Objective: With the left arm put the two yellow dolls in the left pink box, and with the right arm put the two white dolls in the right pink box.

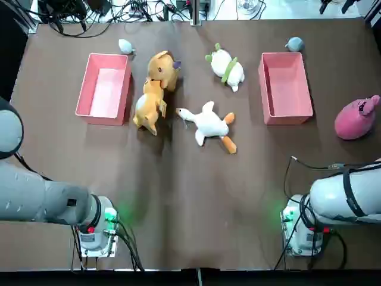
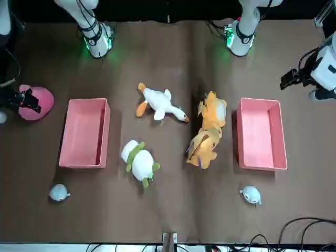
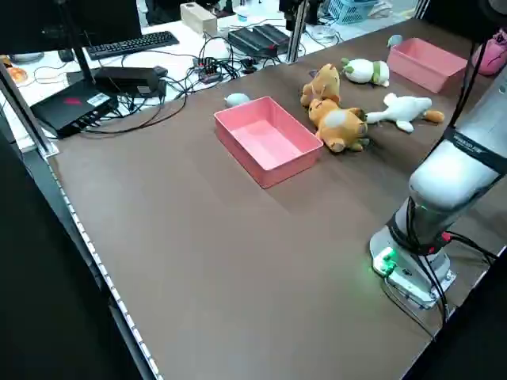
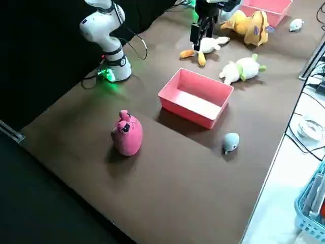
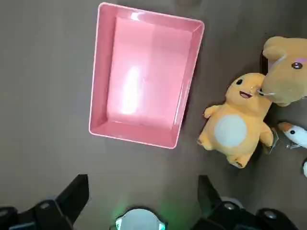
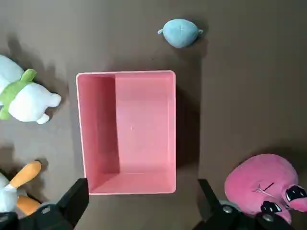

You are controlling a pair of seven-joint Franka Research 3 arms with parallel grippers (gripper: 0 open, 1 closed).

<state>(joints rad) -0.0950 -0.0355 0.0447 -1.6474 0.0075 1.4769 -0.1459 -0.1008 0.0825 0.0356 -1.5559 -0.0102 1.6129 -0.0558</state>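
- Right, nearest the robot: both arms sit high and back from the toys. The left gripper (image 5: pixel 139 203) hangs above the near side of the table with its fingers spread wide and empty; the right gripper (image 6: pixel 139 203) is likewise wide apart, holding nothing.
- Moving out, the white goose (image 1: pixel 207 123) lies flat mid-table, long neck stretched toward the yellow pair. Soft plush, light, likely to squash under the fingers; I'd pinch the fat body, not the floppy neck or orange feet.
- Beside it, the two yellow dolls touch each other: the nearer yellow doll (image 1: pixel 149 107) lies just beside the left pink box (image 1: pixel 105 88), the farther yellow doll (image 1: pixel 164 68) pressed against its head. Grabbing one may drag the other, so the round belly is the safer hold.
- Farther out, the white doll with the green band (image 1: pixel 228 67) lies near the right pink box (image 1: pixel 285 87); take it across its plump middle.
- Both boxes stand empty.
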